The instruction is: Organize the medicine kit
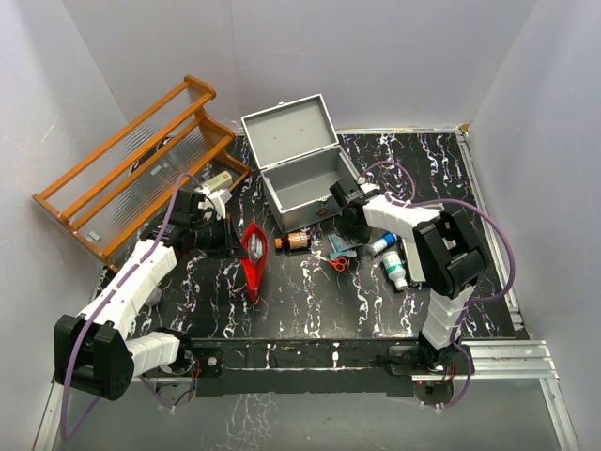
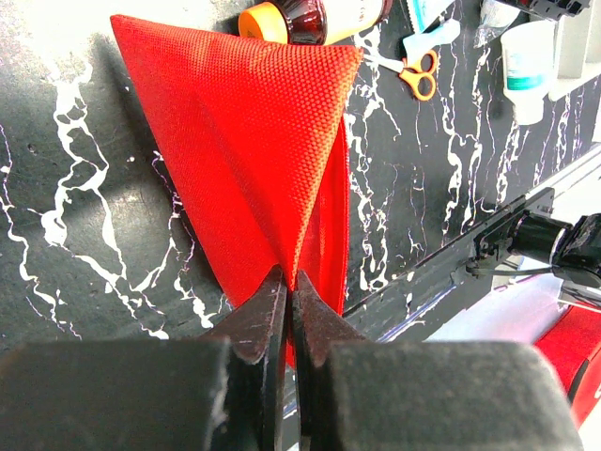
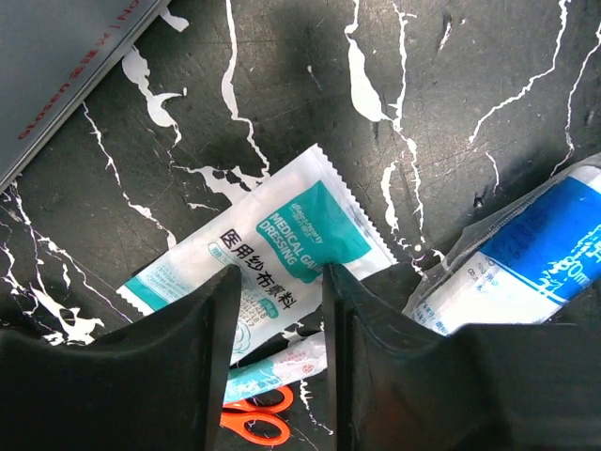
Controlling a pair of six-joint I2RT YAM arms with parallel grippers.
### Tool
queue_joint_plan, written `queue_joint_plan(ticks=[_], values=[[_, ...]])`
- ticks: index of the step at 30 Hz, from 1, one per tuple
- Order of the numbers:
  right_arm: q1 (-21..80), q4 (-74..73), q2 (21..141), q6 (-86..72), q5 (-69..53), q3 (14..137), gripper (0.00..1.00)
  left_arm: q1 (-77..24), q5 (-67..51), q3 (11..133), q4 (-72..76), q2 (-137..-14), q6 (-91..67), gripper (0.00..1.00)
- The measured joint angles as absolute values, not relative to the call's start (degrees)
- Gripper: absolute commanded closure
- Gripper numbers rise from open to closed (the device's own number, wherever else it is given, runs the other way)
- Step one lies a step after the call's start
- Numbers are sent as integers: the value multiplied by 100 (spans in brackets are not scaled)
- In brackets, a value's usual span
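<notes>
The left end effector [image 2: 289, 282] is pinched tight on a thin fold of the pouch [image 2: 254, 122]. With so little fabric between the tips, I judge the cloth could slide out if it is lifted. A swing could also knock the brown bottle [image 2: 310, 14] lying just beside the pouch. A rack [image 1: 131, 169] stands behind this end effector.

The kit [image 1: 300, 164] sits open, ahead and to the left of the right end effector [image 3: 277, 291]. That end effector hovers part-open and holds nothing, just over a dressing packet [image 3: 282, 244] lying flat on the desk [image 3: 451, 85]. A flat packet gives the tips little to bite on, so they may scrape the desk or skid off. Scissors [image 3: 254, 423] and another packet lie right under the end effector and could get caught. A blue-labelled roll [image 3: 535, 254] crowds its right side. The kit's front wall must be cleared before anything goes in.
</notes>
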State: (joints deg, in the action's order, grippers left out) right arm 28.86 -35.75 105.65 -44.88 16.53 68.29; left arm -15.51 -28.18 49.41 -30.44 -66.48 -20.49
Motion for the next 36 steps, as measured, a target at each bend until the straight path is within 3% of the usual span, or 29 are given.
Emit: queue_joint_plan(ticks=[4, 7, 16, 25, 30, 36], values=[[2880, -3503, 10569, -4300, 1616, 6825, 92, -1551, -2818, 4941, -3044, -6648, -2038, 100], [2880, -3393, 10569, -4237, 1599, 6810, 99, -1551, -2818, 4941, -3044, -6648, -2038, 100], [2904, -3256, 10372, -3903, 1354, 6720, 100, -1551, -2803, 4941, -3044, -6648, -2036, 100], [3538, -3164, 8906, -3380, 733, 6313, 100, -1551, -2794, 4952, -3048, -6650, -2038, 100], [4493, -3306, 8805, -3087, 598, 6080, 90, -1551, -2794, 4993, -3074, -6650, -2034, 100], [5043, -3719, 8947, -2779, 633, 5736, 60, -1551, -2794, 5022, -3155, -6650, -2003, 100]])
